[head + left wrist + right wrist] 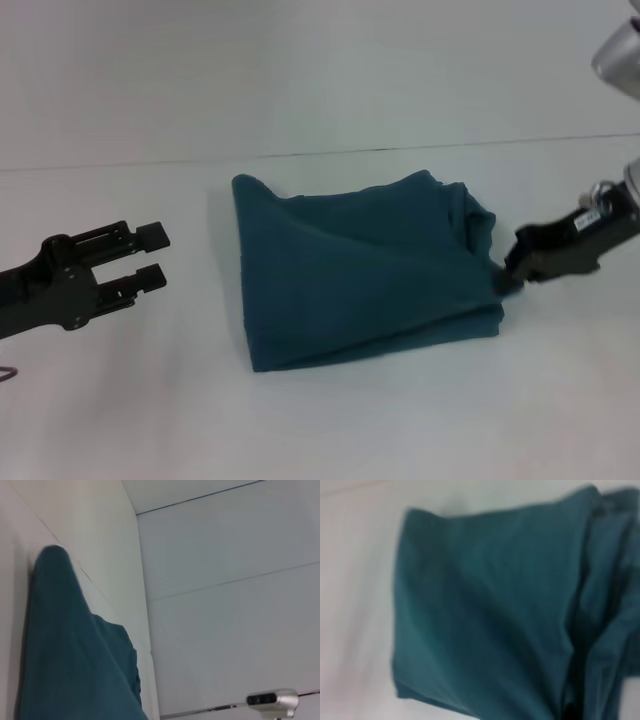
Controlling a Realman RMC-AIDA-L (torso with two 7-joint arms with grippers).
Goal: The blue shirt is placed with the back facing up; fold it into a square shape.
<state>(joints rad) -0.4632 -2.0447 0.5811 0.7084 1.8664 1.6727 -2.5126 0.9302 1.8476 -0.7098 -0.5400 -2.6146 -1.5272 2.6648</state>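
Teal-blue cotton shirt [365,270] lies folded roughly square on a white surface [120,400]. Head view shows left gripper [158,255] fingers wide, apart; right gripper [508,277] pinches its edge.

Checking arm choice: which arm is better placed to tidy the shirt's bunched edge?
Probably the right: its pincer is at the blue shirt's bunched right edge; the left pincer sits open, apart.
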